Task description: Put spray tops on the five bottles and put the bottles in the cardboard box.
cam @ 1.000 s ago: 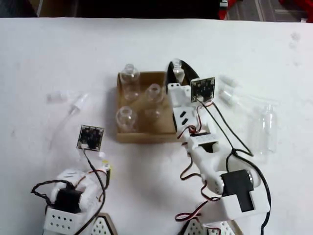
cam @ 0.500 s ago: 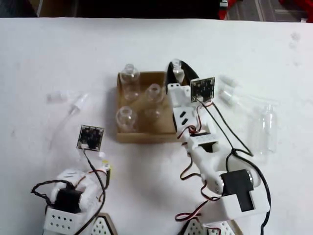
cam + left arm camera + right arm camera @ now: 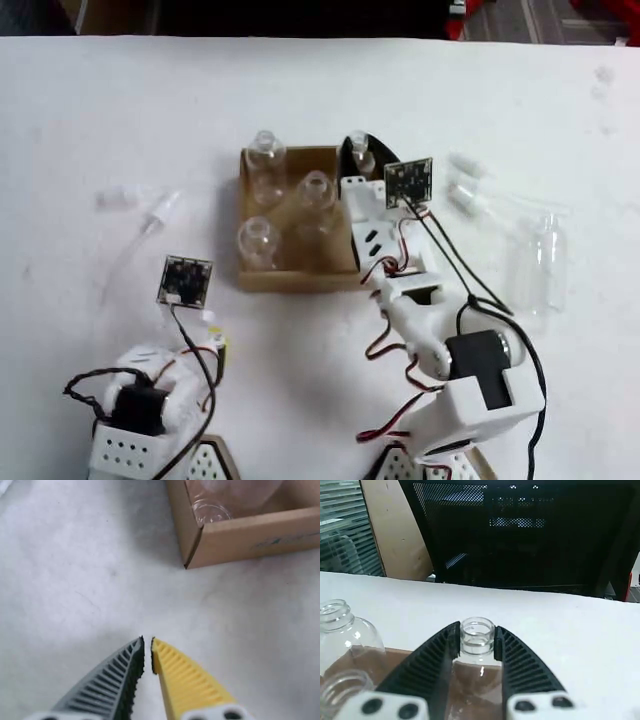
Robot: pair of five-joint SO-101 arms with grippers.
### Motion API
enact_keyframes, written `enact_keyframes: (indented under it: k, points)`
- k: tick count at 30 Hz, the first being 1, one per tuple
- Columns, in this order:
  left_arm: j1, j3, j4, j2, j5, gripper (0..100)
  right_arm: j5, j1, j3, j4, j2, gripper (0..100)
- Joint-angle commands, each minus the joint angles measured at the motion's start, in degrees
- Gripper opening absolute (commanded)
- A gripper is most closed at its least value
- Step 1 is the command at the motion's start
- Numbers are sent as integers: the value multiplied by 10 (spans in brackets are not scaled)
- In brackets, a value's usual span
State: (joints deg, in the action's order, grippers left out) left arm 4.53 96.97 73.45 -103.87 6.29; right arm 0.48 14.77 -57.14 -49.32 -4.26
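Right hand clamps a clear bottle by its neck, the cardboard box just beside it. Left hand, pinched together and empty, sits near the box's corner.

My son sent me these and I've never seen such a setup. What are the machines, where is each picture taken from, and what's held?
These are two robot arms at a table. One picture looks down from above; the other two come from a camera on each arm's wrist. The cardboard box holds three open bottles; another bottle lies on the table near loose spray tops. The right gripper has its fingers shut on a fifth bottle at the box's far corner. The left gripper, fingers shut, holds nothing.
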Motion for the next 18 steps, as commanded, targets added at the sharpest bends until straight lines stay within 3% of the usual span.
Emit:
enact_keyframes:
  k: [1,18]
  points:
    - [7,0,4,-5,8,31,8,2,25,-15,2,18]
    - [7,0,4,-5,8,31,8,-1,47,-10,0,18]
